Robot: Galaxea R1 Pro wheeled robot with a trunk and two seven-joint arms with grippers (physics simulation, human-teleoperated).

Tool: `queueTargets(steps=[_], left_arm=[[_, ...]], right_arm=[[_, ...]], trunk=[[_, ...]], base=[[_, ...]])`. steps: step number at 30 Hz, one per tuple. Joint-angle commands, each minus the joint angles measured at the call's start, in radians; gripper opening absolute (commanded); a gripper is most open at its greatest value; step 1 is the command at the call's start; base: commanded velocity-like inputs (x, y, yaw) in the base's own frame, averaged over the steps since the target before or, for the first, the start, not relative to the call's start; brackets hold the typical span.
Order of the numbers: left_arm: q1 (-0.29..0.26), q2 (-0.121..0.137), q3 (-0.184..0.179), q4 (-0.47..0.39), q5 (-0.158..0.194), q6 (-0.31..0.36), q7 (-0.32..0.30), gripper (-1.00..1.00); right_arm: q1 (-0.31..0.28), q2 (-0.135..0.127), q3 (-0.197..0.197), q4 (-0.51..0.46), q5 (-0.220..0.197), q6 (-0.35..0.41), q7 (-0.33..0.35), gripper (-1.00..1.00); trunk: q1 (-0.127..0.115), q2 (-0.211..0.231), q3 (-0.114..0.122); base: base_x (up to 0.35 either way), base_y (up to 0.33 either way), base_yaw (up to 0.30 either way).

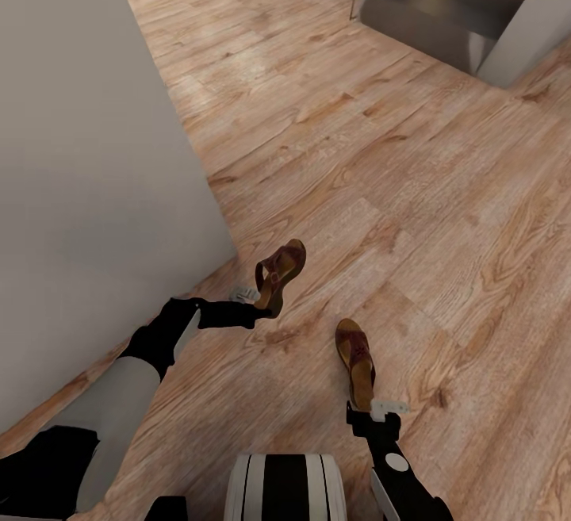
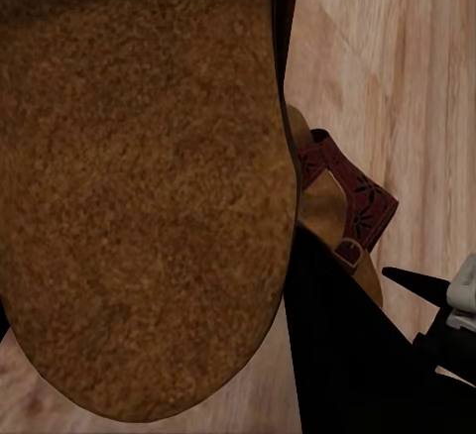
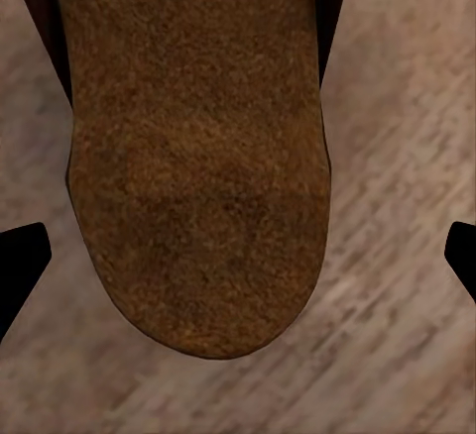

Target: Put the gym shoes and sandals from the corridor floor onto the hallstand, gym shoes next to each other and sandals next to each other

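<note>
Wood-plank corridor floor [image 1: 381, 156] runs ahead past a pale wall [image 1: 79, 148] on the robot's left and dark grey steps [image 1: 444, 5] in the far corner. No rack and no gym shoes can be seen from here, and the robot looks to be still picking up the second sandal.

Only the left arm carries a sandal. The left hand [image 1: 252, 302] is closed on the left sandal [image 1: 279, 273] by its heel end, holding it tilted up off the floor so the strap side faces the head camera. In the left wrist view the tan footbed of that sandal [image 2: 139, 186] sits right against the lens. Beyond it the other sandal [image 2: 342, 206] shows, with the tip of the right hand [image 2: 446, 315] at its heel.

The right hand [image 1: 379, 408] is open around the right sandal [image 1: 354, 358] at the heel, toe pointing away from the robot. The right wrist view shows that sandal's brown sole [image 3: 198, 157] between the two dark fingertips [image 3: 20, 266], which stand wide of the sole's edges at this end. I judge the grasp to be not yet made.

By my reading only the left sandal is picked up, and nothing is on the rack yet. Picking up the right sandal, finding the rack, setting these two side by side, and fetching both gym shoes all remain.
</note>
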Motion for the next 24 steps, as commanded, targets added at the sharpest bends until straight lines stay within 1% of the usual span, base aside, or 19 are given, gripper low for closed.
queueTargets(steps=[1,10,11,24], left_arm=[[0.000,0.000,0.000,-0.001,-0.001,0.005,-0.003,-1.00],[0.000,0.000,0.000,-0.001,-0.001,0.005,-0.003,-1.00],[0.000,0.000,0.000,-0.001,-0.001,0.005,-0.003,-1.00],[0.000,0.002,-0.002,-0.001,-0.001,0.005,-0.002,-1.00]], right_arm=[[0.000,0.001,-0.005,0.001,0.009,-0.003,-0.001,1.00],[0.000,0.001,-0.005,0.000,0.009,-0.003,0.001,1.00],[0.000,0.001,-0.005,0.000,0.009,-0.003,0.001,-1.00],[0.000,0.001,-0.005,0.001,0.009,-0.003,0.001,-1.00]], trunk=[[0.000,0.000,0.000],[0.000,0.000,0.000],[0.000,0.000,0.000],[0.000,0.000,0.000]], base=[[0.035,0.000,0.000],[0.037,0.000,0.000],[0.002,0.000,0.000],[0.000,0.000,0.000]])
